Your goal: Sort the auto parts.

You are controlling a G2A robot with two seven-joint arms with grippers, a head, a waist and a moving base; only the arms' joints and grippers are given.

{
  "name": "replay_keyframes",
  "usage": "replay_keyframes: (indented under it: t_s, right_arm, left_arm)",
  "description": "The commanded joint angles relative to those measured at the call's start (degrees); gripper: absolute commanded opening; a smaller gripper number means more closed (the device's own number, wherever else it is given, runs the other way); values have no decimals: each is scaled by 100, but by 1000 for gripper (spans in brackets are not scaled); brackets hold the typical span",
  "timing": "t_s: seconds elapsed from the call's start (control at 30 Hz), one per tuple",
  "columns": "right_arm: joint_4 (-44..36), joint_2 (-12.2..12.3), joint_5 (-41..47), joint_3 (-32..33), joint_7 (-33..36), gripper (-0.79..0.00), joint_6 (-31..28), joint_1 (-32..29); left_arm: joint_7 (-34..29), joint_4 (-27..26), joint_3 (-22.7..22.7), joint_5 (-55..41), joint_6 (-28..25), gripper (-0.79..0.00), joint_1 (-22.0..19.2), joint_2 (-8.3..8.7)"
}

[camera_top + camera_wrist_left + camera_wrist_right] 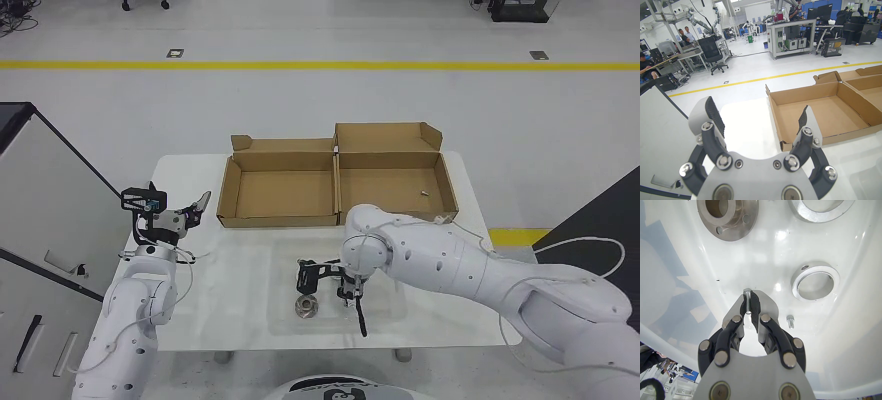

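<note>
My right gripper (749, 303) is shut on a silver bolt (747, 302) down in the white tray (761, 256), the bolt's thread lying between the pads. A flanged metal hub (727, 218), a metal collar ring (814, 281), a larger ring (819, 209) and a small socket screw (790, 321) lie around it in the tray. From above, the right gripper (350, 290) is over the tray (285, 325) beside the hub (306, 304). My left gripper (759, 111) is open and holds nothing, raised at the table's left side (192, 208) near the left cardboard box (821, 111).
Two open cardboard boxes stand side by side at the table's back, the left box (278, 190) and the right box (392, 178) with a small part (425, 193) in it. A white cabinet (45, 200) stands left of the table.
</note>
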Motion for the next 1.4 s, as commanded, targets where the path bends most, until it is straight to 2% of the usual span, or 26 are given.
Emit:
replay_keyframes:
  t_s: [0.0, 0.1, 0.27, 0.47, 0.67, 0.83, 1.0, 1.2, 1.37]
  right_arm:
    - [-14, 23, 157, 109, 11, -785, 9, 47]
    - [-149, 121, 404, 361, 54, -785, 100, 122]
    - [-663, 442, 694, 958, 279, -785, 277, 197]
    - [-1447, 981, 932, 1797, 344, -785, 360, 74]
    - [-2061, 1533, 1492, 2852, 313, -785, 310, -340]
    - [-2169, 1930, 2391, 3811, -176, -785, -179, -972]
    - [-2113, 2270, 3356, 4402, -863, -785, -868, -1583]
    - [-2197, 2602, 4065, 4511, -1478, -785, -1484, -1978]
    - [-2208, 2617, 4072, 4497, -1496, -785, -1501, -1978]
  left_arm:
    - [0, 0, 0, 0, 0, 0, 0, 0]
    - [0, 0, 0, 0, 0, 0, 0, 0]
    - [0, 0, 0, 0, 0, 0, 0, 0]
    - [0, 0, 0, 0, 0, 0, 0, 0]
    - [0, 0, 0, 0, 0, 0, 0, 0]
    - [0, 0, 0, 0, 0, 0, 0, 0]
    - [0, 0, 0, 0, 0, 0, 0, 0]
    - [0, 0, 0, 0, 0, 0, 0, 0]
    - [0, 0, 0, 0, 0, 0, 0, 0]
